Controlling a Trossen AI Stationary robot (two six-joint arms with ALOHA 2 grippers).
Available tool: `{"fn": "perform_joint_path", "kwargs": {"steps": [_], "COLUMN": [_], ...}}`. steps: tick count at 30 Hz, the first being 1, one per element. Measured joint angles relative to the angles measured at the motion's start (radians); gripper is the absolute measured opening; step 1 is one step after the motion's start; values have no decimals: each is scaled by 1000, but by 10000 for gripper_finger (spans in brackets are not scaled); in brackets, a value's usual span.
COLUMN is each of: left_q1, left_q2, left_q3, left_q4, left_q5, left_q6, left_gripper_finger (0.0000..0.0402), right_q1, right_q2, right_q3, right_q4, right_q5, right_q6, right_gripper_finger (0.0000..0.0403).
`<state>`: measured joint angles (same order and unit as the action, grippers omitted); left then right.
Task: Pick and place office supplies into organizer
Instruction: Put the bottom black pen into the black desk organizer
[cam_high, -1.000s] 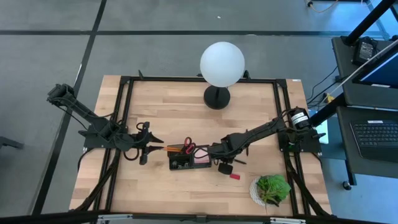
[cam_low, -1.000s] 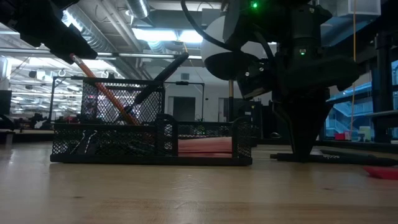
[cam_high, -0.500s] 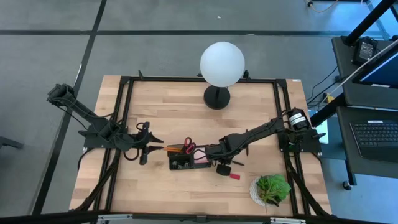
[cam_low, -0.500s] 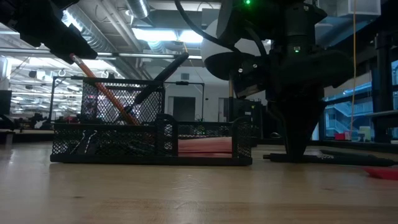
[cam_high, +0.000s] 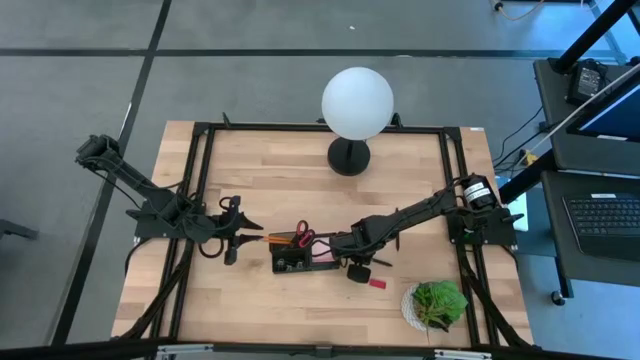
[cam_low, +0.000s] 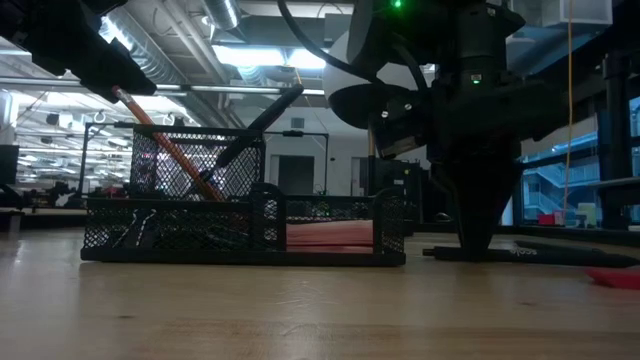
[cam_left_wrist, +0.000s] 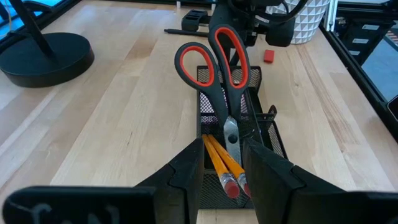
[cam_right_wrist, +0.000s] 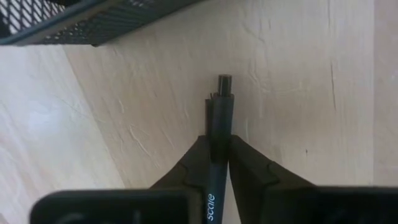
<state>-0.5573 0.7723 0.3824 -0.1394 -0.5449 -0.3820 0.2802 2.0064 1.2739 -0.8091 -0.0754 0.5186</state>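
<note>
Right gripper pinches black pen lying flat, pointing toward organizer.

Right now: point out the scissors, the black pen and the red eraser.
scissors (cam_left_wrist: 225, 106): left wrist view, on the blades just below the red handles.
black pen (cam_right_wrist: 219, 121): right wrist view, on the barrel ahead of the fingers.
red eraser (cam_left_wrist: 268, 56): left wrist view, on its top face.

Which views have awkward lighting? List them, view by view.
Low view: bright ceiling lights behind leave the organizer and right gripper as dark silhouettes. Right wrist view: bright, even light on the wood; the black pen casts barely any shadow. High view: evenly lit, no glare on the table.
</note>
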Motion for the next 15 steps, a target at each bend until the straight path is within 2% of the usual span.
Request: {"fn": "perform_joint_path", "kwargs": {"steps": [6,15], "left_q1": [0,0], "left_q2": [0,0], "left_q3": [0,0], "left_q4": [0,0], "left_q5": [0,0], "left_q6": [0,0], "left_gripper_finger": [106,106], "right_q1": [0,6], "right_q2": [0,1], "right_q3": [0,-2], "right_q4": [-3,112], "right_q5": [0,-21], "right_q6": [23,-1], "right_gripper_finger": [60,20]}}
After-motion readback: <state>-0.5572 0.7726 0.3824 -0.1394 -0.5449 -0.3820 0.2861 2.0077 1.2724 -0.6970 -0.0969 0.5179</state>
